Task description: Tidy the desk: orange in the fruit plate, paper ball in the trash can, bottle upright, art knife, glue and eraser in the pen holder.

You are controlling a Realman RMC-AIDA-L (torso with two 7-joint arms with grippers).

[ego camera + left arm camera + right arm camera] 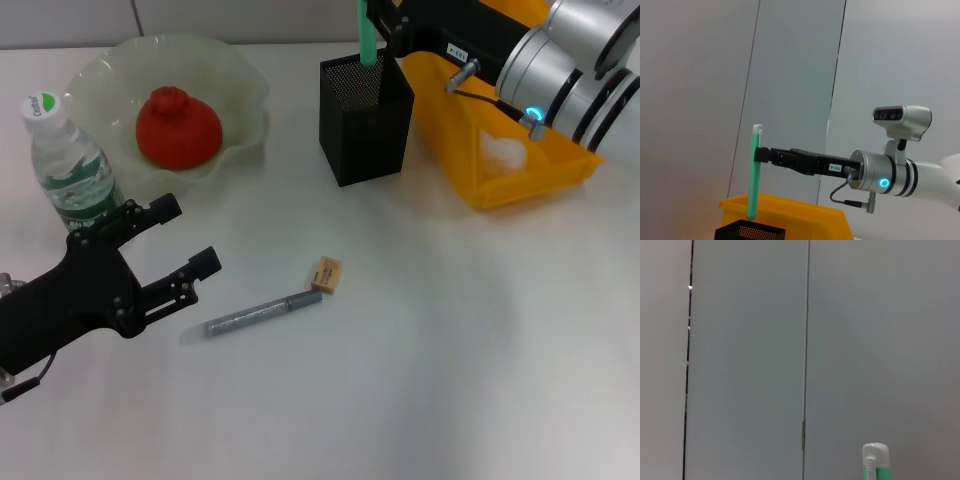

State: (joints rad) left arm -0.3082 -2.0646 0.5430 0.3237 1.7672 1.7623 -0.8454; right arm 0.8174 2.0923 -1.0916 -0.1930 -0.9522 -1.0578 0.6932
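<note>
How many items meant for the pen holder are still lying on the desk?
2: the art knife and the eraser, touching at the knife's tip. The glue is held over the pen holder by the right gripper.

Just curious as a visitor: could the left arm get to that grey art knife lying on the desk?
Probably yes. The left gripper hovers open close to the art knife, with bare desk between them; only the eraser lies near its far end.

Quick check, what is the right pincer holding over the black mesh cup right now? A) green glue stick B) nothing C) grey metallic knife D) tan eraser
A: the right pincer grips the slim light green glue stick upright, its lower end just above the black mesh pen holder.
</note>
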